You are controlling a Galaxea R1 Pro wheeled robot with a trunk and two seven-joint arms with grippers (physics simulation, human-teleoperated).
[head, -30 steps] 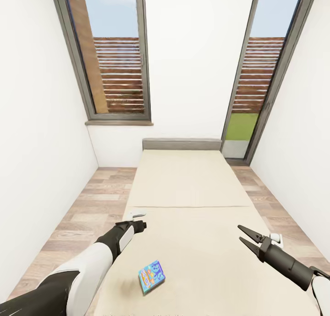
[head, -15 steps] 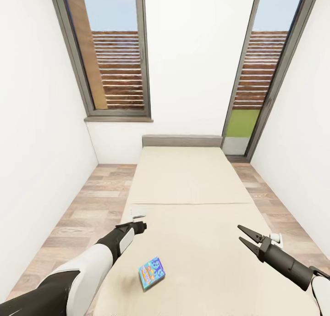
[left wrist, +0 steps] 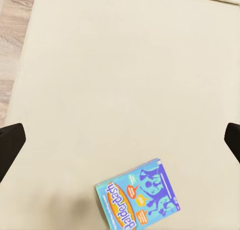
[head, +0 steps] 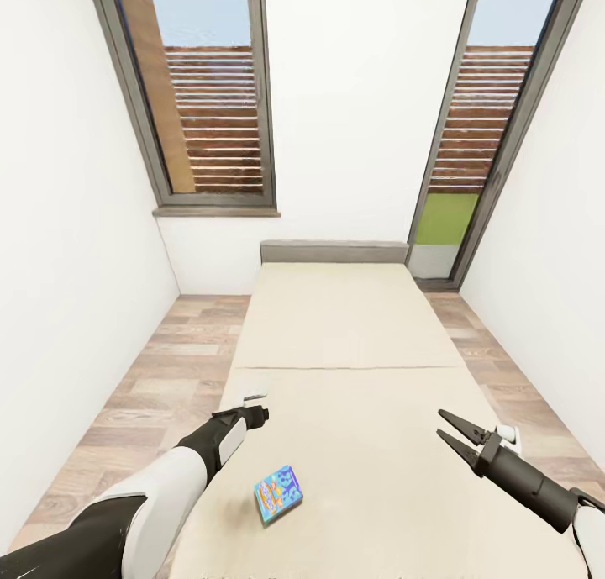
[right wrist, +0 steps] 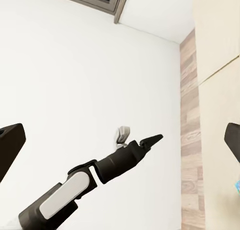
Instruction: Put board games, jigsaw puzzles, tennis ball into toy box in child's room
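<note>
One board game (head: 278, 493), a flat light blue box with blue lettering, lies on the beige bed (head: 336, 344) near its foot. My left gripper (head: 252, 413) hovers above the bed's left edge, a little beyond the box. In the left wrist view its dark fingers (left wrist: 10, 142) stand wide apart, open and empty, with the board game (left wrist: 137, 196) on the cover below. My right gripper (head: 449, 432) is open over the bed's right side, well away from the box. The table, toy box, jigsaw puzzles and tennis ball are out of view.
The bed runs away from me to a grey headboard (head: 333, 251) at the far white wall. A window (head: 210, 117) and a glass door (head: 470, 142) flank that wall. Narrow strips of wood floor (head: 160, 377) lie on both sides, hemmed in by white walls.
The whole picture has slid slightly upward, so the camera has moved. Both grippers hold the same open pose and the board game lies where it was.
</note>
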